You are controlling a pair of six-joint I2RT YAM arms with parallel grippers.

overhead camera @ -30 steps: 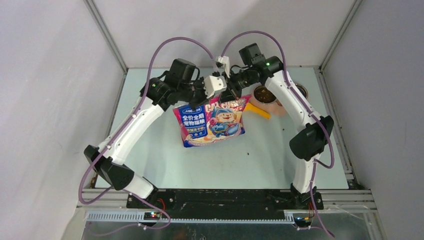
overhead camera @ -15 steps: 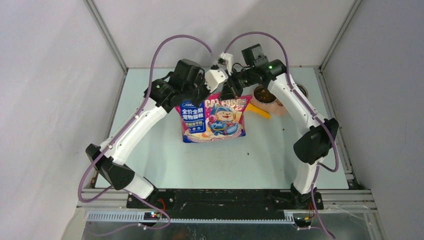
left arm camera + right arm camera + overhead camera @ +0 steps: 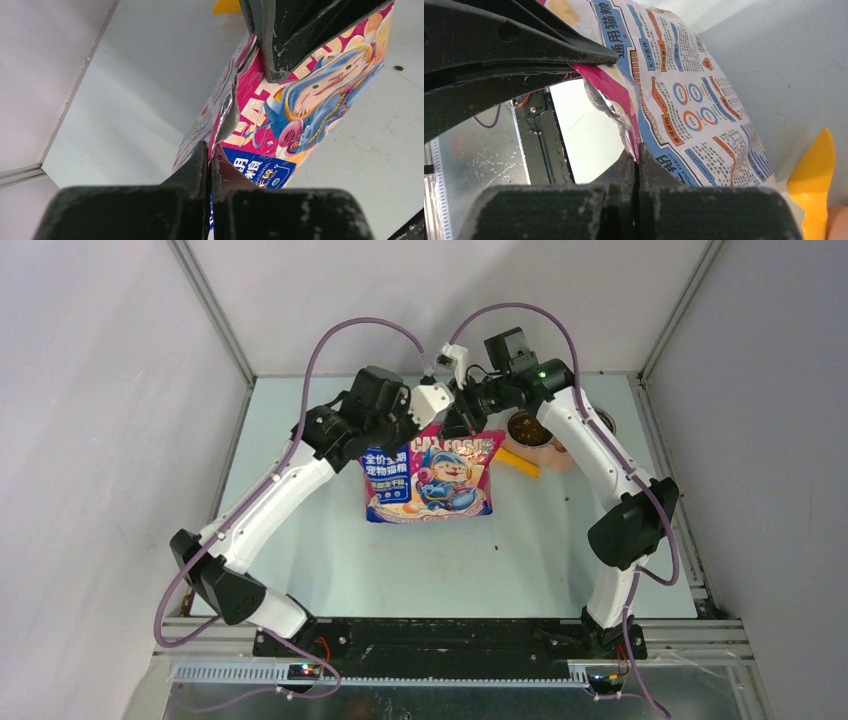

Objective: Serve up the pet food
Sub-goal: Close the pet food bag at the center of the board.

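The pink-and-blue printed bag (image 3: 430, 480) hangs upright over the table, its bottom near the surface. My left gripper (image 3: 425, 422) is shut on the bag's top edge, and in the left wrist view its jaws (image 3: 210, 150) pinch the crumpled foil of the bag (image 3: 310, 95). My right gripper (image 3: 462, 425) is shut on the same top edge a little to the right, with the foil caught between its tips (image 3: 638, 150) and the bag's back panel (image 3: 694, 95) below. Dark brown pet food (image 3: 527, 428) fills a pink bowl (image 3: 545, 452) just right of the bag.
A yellow scoop (image 3: 518, 462) lies between bag and bowl, its tip also in the right wrist view (image 3: 811, 175). A second bowl (image 3: 603, 421) sits behind the right arm. A stray pellet (image 3: 567, 498) lies on the table. White walls enclose three sides.
The left gripper has closed on the bag's top edge. Both grippers have stayed nearly in place, and the bag now hangs squarer.
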